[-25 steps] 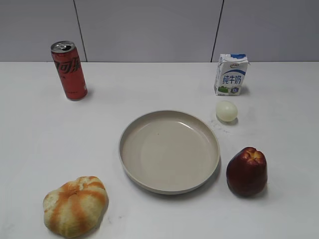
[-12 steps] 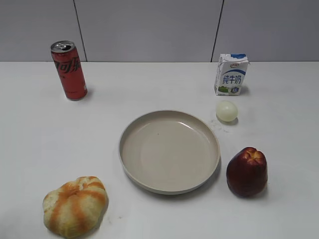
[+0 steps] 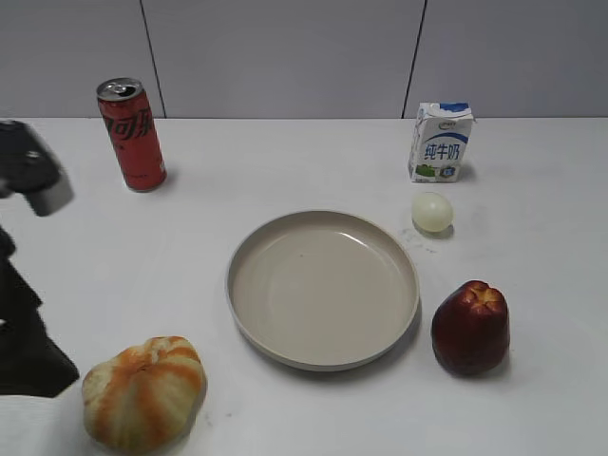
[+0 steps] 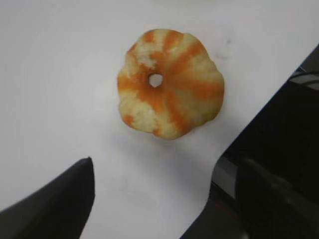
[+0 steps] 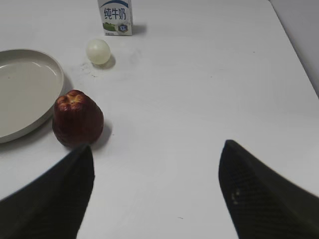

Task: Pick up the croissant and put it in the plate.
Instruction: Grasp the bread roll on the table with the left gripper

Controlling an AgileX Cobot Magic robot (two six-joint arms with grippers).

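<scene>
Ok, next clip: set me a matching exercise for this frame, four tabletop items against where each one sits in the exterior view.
Items:
1. croissant
2. red can
3. milk carton
4. apple

Places:
A. far right, behind the pale ball
B. near left corner, left of the plate
C. near right, just off the plate's rim
D. far left, standing upright

Pairs: 1-B, 2-D, 3-A, 4-C
</scene>
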